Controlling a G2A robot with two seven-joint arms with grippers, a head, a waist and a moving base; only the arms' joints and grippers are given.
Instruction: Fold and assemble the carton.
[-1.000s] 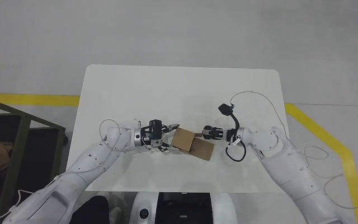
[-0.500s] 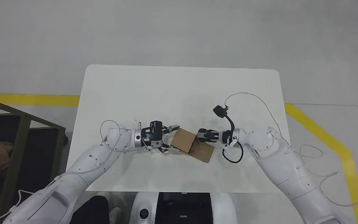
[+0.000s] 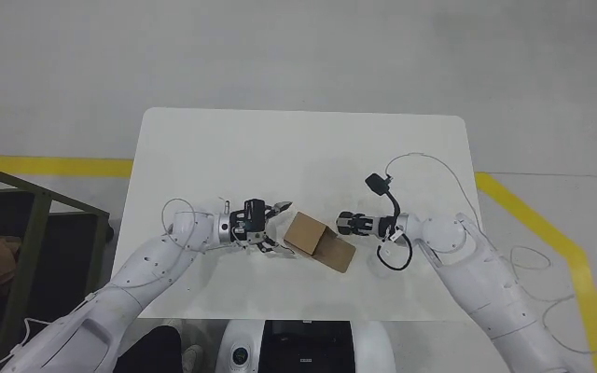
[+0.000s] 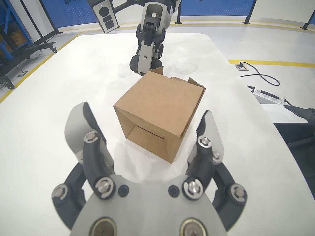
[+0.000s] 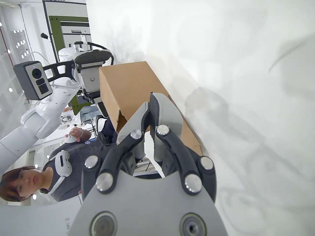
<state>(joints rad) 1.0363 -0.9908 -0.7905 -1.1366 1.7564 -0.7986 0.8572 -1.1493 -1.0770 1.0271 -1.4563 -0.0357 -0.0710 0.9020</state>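
Fingers (image 4: 76, 124) of padded metal before boxy cardboard carton (image 4: 160, 101)

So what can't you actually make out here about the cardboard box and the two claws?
- Far end of the carton: in the left wrist view the box's own walls hide how its flaps are folded.
- Whether the right gripper pinches a flap: its shut jaws cover the spot in the right wrist view, and it is too small in the top view.
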